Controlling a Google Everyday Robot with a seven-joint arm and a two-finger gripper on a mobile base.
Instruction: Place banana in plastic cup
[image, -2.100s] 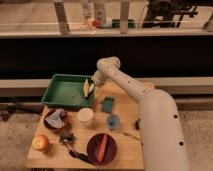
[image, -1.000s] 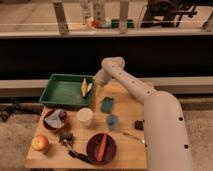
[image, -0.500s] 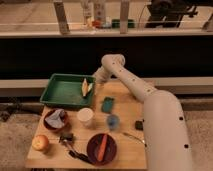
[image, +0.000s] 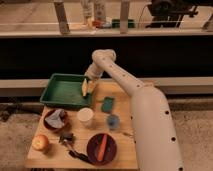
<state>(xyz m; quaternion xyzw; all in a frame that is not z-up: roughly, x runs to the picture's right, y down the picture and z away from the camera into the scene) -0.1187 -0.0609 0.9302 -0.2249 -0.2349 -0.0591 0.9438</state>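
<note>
Pale yellow banana (image: 84, 88) lay inside the right edge of the green tray (image: 60, 92). Fingers of the gripper (image: 89, 84) were beside it above the worktop (image: 52, 156).

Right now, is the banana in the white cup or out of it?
Out. The banana is at the right edge of the green tray, beside the end effector, apart from the white cup.

The pale yellow banana (image: 84, 88) lies beside the gripper (image: 90, 84) in the green tray (image: 61, 92), apart from the white cup (image: 85, 116).
</note>
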